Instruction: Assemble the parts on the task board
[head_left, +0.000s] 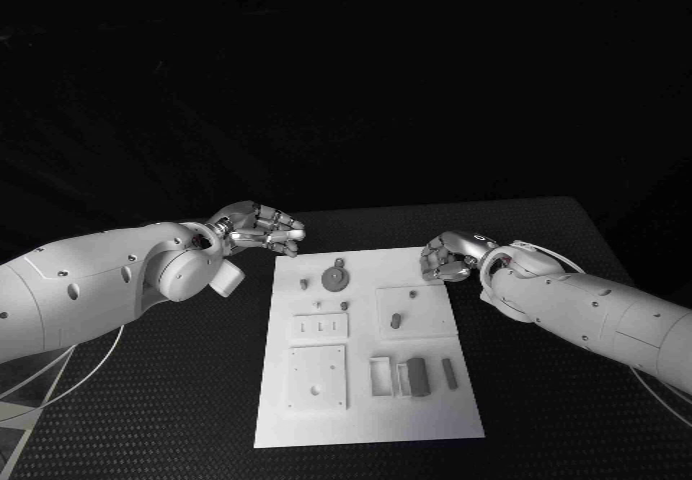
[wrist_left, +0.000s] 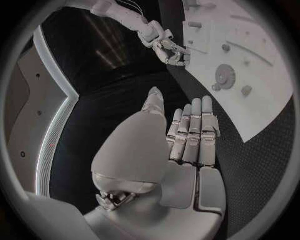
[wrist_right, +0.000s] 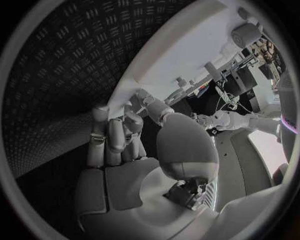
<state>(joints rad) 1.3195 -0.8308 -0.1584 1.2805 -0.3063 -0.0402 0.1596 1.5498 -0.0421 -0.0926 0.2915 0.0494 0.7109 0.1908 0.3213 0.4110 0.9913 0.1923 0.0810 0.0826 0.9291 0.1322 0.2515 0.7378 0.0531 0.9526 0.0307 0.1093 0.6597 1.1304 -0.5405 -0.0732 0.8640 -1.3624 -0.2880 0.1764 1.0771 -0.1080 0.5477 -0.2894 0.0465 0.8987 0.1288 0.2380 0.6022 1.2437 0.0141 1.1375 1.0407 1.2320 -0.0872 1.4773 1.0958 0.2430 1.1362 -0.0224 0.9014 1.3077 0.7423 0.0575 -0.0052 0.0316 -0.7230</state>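
Board (head_left: 368, 410) flat at mid-surface with gear (head_left: 336, 276) and loose parts on it, left hand (head_left: 260, 232) off its far left corner and right hand (head_left: 450, 257) at its far right edge, both empty with fingers curled in: spread fingers before descending, approach one part squarely.

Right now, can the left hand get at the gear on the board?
Probably yes. The left hand hovers over the table just off the board's far left corner, holding nothing, and the gear lies close by near that end with nothing between them. The right hand is off to the other side.
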